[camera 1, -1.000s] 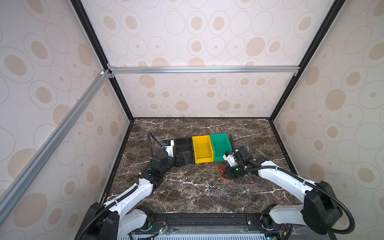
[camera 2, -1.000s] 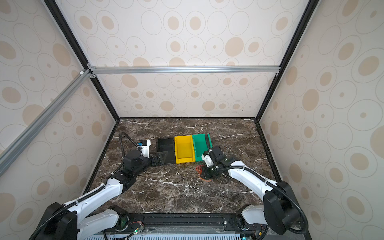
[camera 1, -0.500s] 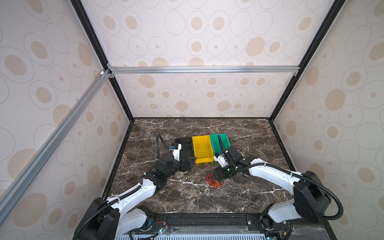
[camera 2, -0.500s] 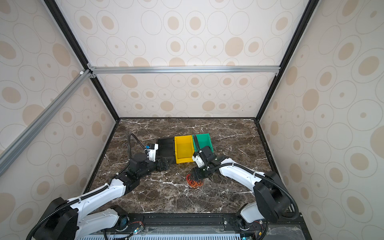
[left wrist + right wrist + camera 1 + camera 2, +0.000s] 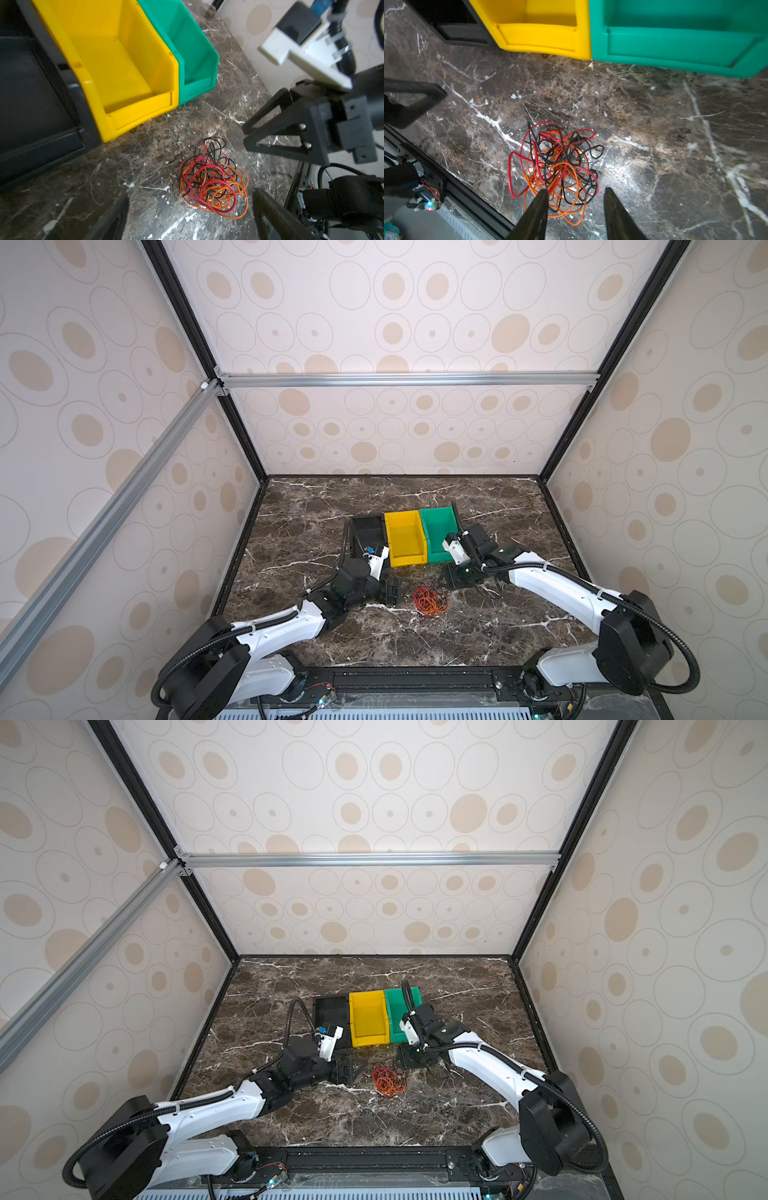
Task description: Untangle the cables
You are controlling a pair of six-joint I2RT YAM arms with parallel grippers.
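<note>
place: robot test cell | evidence: patterned wall panels, aluminium frame, marble-look tabletop

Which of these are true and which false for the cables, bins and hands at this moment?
1. The cables lie in one tangled heap on the table. True.
2. The yellow bin holds a cable. False: it is empty.
3. The left hand is open, gripping nothing. True.
4. The right hand grips a red cable. False: it is open, holding nothing.
5. The green bin stands right beside the yellow bin. True.
</note>
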